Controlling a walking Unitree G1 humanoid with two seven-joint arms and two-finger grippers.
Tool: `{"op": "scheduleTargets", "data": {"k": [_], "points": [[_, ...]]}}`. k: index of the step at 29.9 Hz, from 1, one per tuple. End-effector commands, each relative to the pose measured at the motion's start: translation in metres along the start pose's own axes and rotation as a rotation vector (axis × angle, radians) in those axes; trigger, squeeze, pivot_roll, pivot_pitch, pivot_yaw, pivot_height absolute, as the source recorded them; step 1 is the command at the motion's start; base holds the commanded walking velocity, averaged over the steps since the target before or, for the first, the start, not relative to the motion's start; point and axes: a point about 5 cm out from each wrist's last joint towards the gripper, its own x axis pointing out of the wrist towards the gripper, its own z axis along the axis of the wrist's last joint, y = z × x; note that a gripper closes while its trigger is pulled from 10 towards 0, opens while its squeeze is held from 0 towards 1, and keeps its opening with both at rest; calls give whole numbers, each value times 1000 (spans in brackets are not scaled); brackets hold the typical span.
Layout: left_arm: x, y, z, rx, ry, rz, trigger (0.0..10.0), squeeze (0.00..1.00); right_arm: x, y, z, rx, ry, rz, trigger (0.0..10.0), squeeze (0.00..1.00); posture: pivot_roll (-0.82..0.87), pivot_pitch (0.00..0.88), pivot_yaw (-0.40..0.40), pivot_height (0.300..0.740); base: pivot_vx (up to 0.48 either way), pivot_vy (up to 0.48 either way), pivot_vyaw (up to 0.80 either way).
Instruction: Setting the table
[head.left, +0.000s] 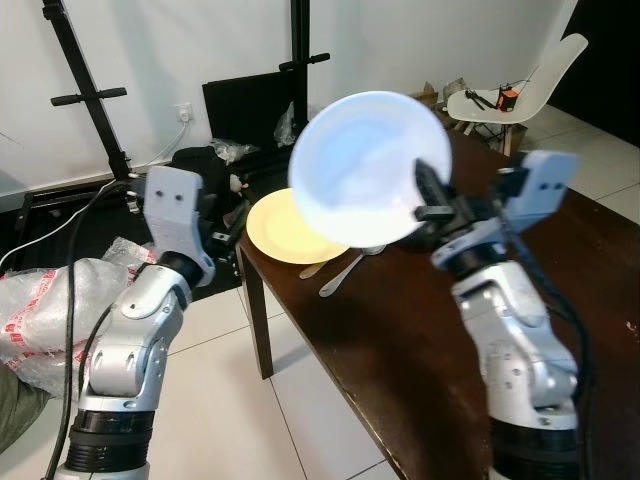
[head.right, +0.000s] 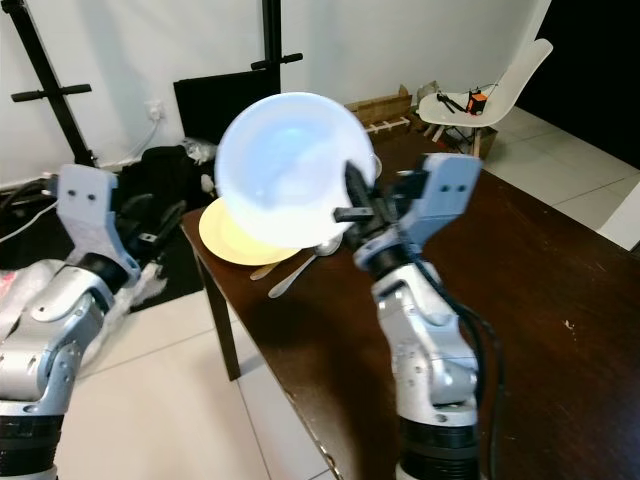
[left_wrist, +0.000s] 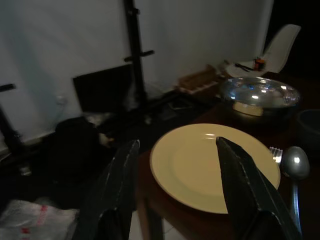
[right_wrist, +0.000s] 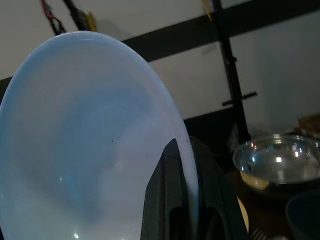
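Right gripper (head.left: 432, 200) raised above the near corner of the dark table (head.left: 520, 330), fingers clamped on the rim of a pale blue plate (head.left: 365, 165). Plate held up on edge, tilted, its face toward the camera, hanging in the air above the yellow plate (head.left: 285, 230) and apart from it. Grip confined to a single spot on the rim, one finger (right_wrist: 167, 200) on the face and the other behind, as seen in the right wrist view. Left gripper (left_wrist: 175, 200) off the table's end, fingers spread apart and holding nothing, pointing toward the yellow plate. Spoon (head.left: 345, 270) and fork (head.left: 315, 268) lying just beside the yellow plate, partly under the raised one. Shiny metal bowl (left_wrist: 260, 92) with the yellow plate reflected in its side further along the table. Risks, by judgement: swing or slip of the plate in so narrow a pinch during any quick turn of the wrist; chipping on a hard or edge-first landing against the yellow plate; cutlery struck or trapped beneath on the way down; off-centre placement near the table corner, leaving an overhang and a fall to the tiled floor (head.left: 300, 420). Level plate and slow descent advisable before any release.
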Motion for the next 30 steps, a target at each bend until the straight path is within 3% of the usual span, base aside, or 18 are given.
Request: {"op": "scheduleTargets", "data": {"k": [1, 7, 16, 21, 30], "points": [[-5, 2, -1, 25, 1, 23, 10000, 0, -4, -6, -12, -5, 41, -45, 10000, 0, -13, 0, 78, 740, 0, 0, 0], [-12, 1, -10, 1, 31, 88, 10000, 0, -9, -15, -25, -1, 78, -125, 10000, 0, -12, 0, 70, 740, 0, 0, 0], [-10, 3, -12, 1, 36, 123, 10000, 0, -10, -16, -25, 49, 65, -118, 10000, 0, -17, 0, 70, 740, 0, 0, 0], [-9, -2, -14, 4, 40, 118, 10000, 0, -9, -4, -34, -6, 117, -28, 10000, 0, -13, 0, 69, 740, 0, 0, 730], [-10, -2, -16, 6, 49, 122, 10000, 0, -8, 2, -37, 17, 128, 10, 10000, 0, -7, 0, 67, 740, 0, 0, 700]]}}
